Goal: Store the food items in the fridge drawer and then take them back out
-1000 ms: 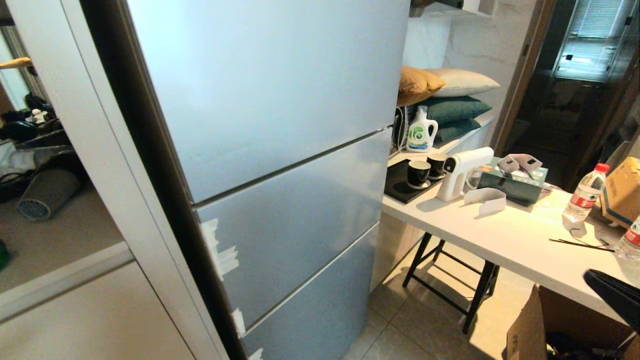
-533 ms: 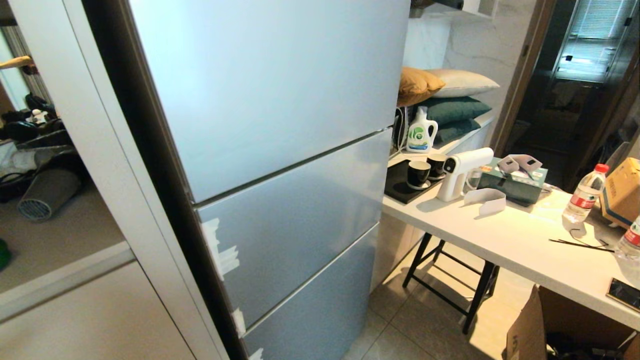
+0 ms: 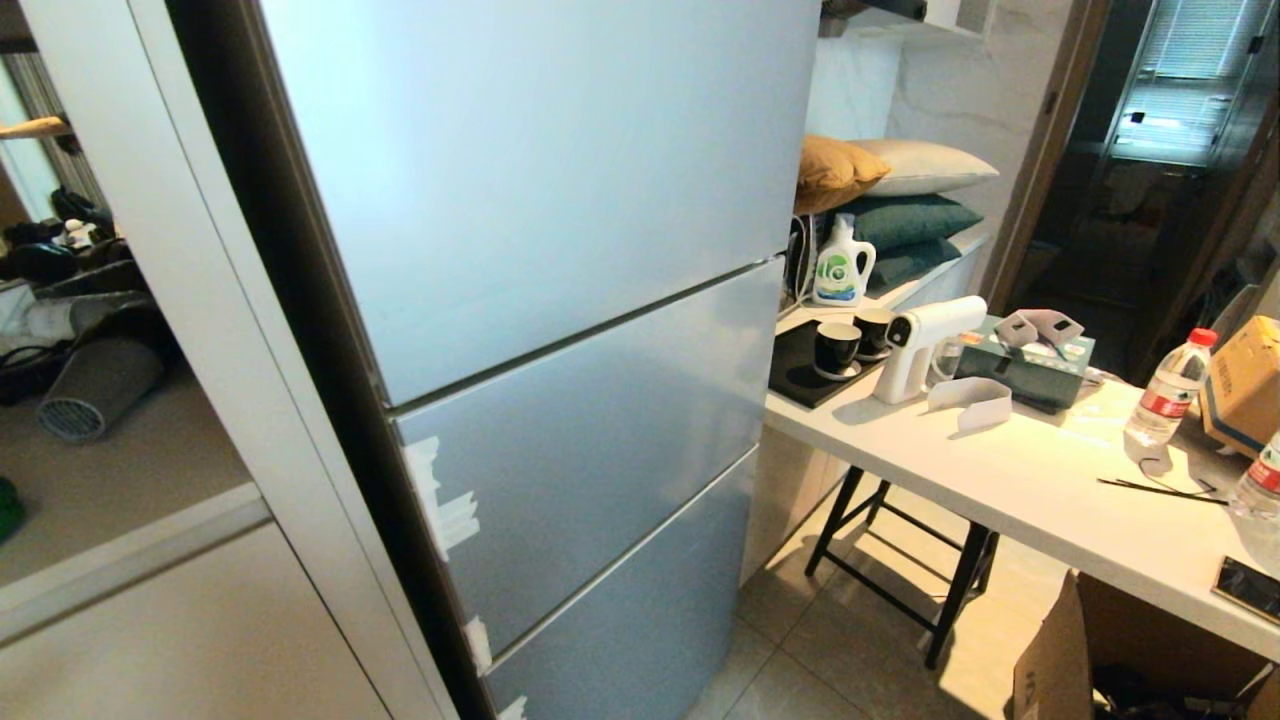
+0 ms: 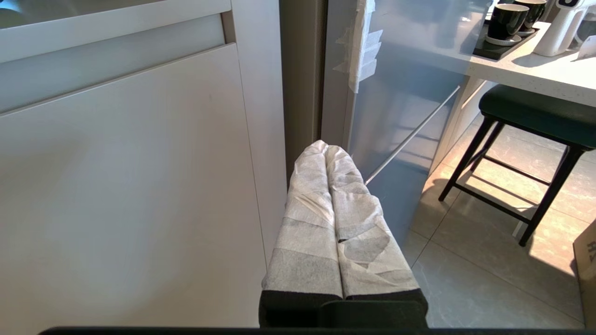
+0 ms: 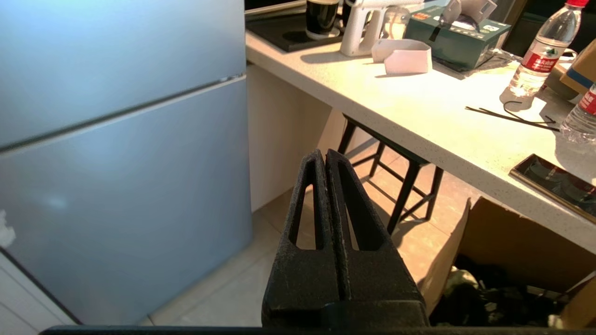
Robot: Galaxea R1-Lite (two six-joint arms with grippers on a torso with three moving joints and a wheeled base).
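Three stacked fronts make up the silver-blue fridge (image 3: 560, 300), all pushed flush and shut; the seams between them run level across its face. Strips of white tape (image 3: 440, 505) cling to the left edge of the middle front. Neither the drawer of clear plastic nor the potato can be seen in any view; whether they lie behind the shut fronts cannot be told.

Beside the fridge on its left: pale cabinet doors (image 4: 130, 186). On its right: a long white table (image 3: 1040, 480) reaching across toward the right edge, with a black stool (image 4: 535, 116) tucked beneath.

On the table, from the fridge end outward:
- a black tray (image 3: 805, 365) bearing two dark cups (image 3: 836, 348), upright
- a white spray gun (image 3: 920, 345), standing on its handle
- a curled white strip (image 3: 970, 400)
- a green tissue box (image 3: 1025, 360)
- two water bottles, one upright (image 3: 1170, 385), one cut by the frame edge
- a brown carton (image 3: 1245, 380)
- a dark phone (image 5: 554, 186), flat near the table's edge

Below the table: an open cardboard box (image 5: 507, 242) with dark clutter inside.

Behind the table: cushions (image 3: 890, 195) piled on a counter, a white jug (image 3: 843, 262) in front.

Left gripper (image 4: 326, 148): paper-wrapped fingers pressed together, holding nothing, low before the gap between cabinet and fridge. Right gripper (image 5: 325, 153): black fingers closed tight, empty, low between fridge and table.
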